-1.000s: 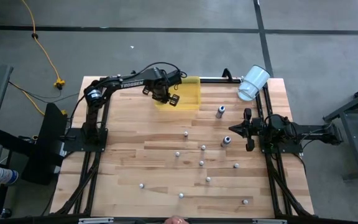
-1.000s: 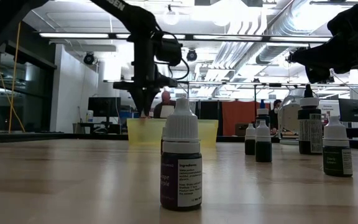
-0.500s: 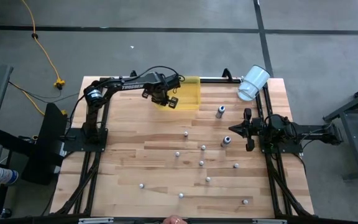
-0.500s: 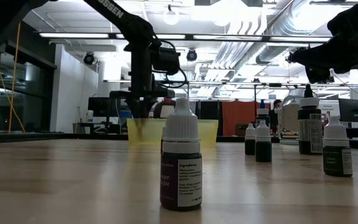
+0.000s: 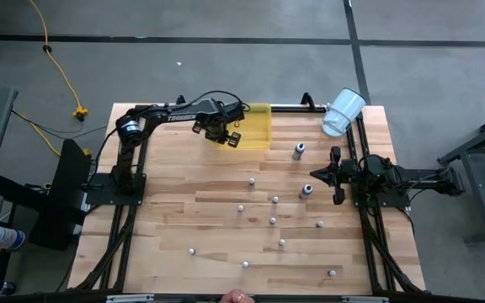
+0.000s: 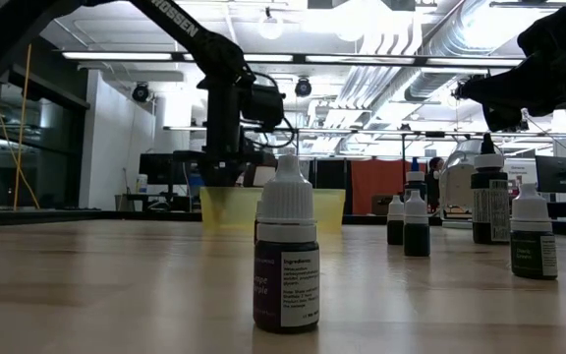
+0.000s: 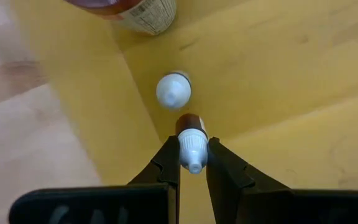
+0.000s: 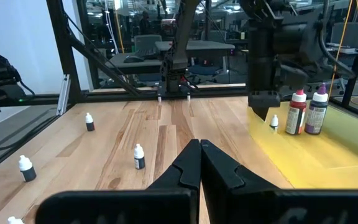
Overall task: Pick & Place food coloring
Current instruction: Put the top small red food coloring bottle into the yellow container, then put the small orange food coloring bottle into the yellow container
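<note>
Stage: placing. Left tool [image 7: 193, 155] hangs over the translucent yellow rectangular tray [image 5: 259, 126] at the far edge of the light wooden table [image 5: 183, 210], fingers clamped on a small brown-bodied, white-capped food coloring bottle [image 7: 191, 140] by its neck; not yet let go.

Held bottle position: just above the tray floor, next to a white-capped bottle [image 7: 173, 91] that stands inside the tray. Whether its base touches the floor, cannot tell.

Right tool [image 8: 199, 163]: fingers pressed together, holding nothing, parked at the right side of the table, waiting.

Done, as far as visible: tray holds at least three bottles apart from the held one: a red-bodied bottle [image 8: 296, 112], a dark purple bottle [image 8: 317, 112] and a small white-capped one [image 8: 274, 122], seen in the right wrist view.

Left to do: release the held bottle, then clear the loose bottles from the table.

Count, loose bottles on table (high view): eleven; nine tiny pale ones scattered over the middle and near half, e.g. [image 5: 252, 180], plus two larger grey-topped ones [image 5: 298, 151] and [image 5: 306, 190] nearer the right arm.

Count, trays: one.

Count, large white plastic cup [image 5: 343, 112]: one, lying on its side at the far right corner.

Judgement: under halfway; most bottles are outside the tray.
</note>
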`<action>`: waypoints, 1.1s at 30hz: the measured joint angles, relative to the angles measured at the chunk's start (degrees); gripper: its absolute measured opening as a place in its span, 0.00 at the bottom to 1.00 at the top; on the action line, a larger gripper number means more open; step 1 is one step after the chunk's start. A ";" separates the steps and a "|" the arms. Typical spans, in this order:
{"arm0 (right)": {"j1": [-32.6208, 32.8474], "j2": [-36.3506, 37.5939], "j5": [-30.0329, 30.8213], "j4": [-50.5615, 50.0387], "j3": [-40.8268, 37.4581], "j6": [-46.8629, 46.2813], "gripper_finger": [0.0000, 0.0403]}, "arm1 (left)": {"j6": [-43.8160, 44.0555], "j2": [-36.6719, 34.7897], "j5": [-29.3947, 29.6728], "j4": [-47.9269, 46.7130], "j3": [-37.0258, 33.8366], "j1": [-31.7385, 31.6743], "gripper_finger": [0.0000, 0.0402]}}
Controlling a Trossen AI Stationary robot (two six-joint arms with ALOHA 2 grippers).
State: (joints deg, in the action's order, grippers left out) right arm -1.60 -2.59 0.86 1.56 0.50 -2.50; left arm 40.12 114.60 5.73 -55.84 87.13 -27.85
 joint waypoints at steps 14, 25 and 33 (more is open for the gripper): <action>0.00 0.00 0.00 -0.02 -0.01 0.00 0.00 | -0.85 0.69 -1.24 2.10 0.07 0.10 0.10; 0.01 0.00 0.00 -0.02 0.01 0.00 0.00 | -1.96 0.86 -1.89 1.52 0.78 0.10 0.36; 0.01 0.00 0.00 -0.02 0.01 0.00 0.00 | -4.33 0.86 -1.01 -0.73 4.47 0.10 0.43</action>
State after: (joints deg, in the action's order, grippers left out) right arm -1.59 -2.59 0.86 1.54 0.51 -2.50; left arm 35.79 115.46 4.72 -56.57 91.61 -27.75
